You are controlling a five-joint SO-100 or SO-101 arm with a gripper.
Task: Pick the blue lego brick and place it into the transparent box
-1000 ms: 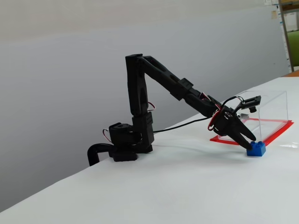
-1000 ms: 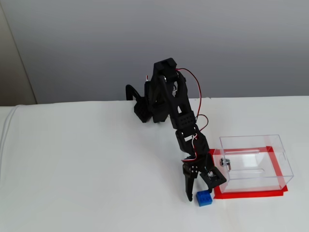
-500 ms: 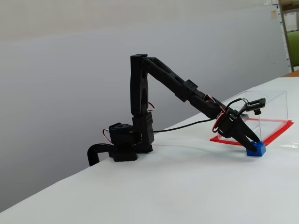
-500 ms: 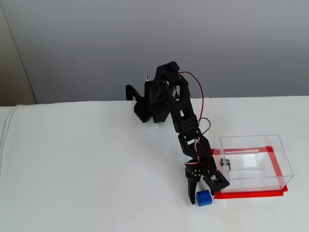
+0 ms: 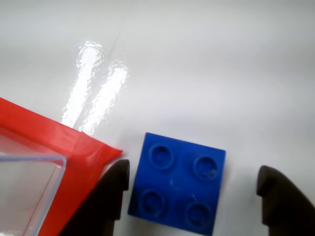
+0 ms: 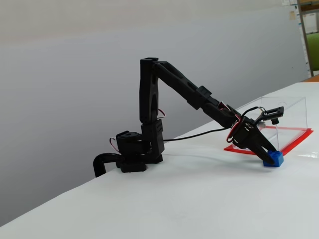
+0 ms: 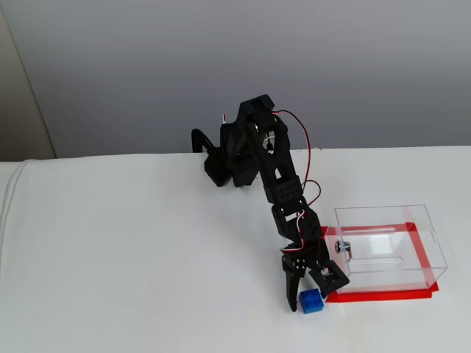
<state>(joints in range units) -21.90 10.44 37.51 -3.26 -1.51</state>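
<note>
One blue lego brick (image 5: 178,184) with four studs lies on the white surface (image 7: 132,257), beside the corner of the red base plate (image 5: 74,147) of the one transparent box (image 7: 390,246). No writing is legible. The jaws (image 5: 192,194) stand wide, one on each side of the brick, neither pressing it; the left one is above the plate's edge.

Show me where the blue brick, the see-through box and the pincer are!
brick (image 5: 177,183), wrist view, on its studded top.
box (image 7: 390,250), a fixed view, on its clear front wall.
pincer (image 5: 189,196), wrist view, midway between its two black tips, which stand apart on either side of the brick.
</note>
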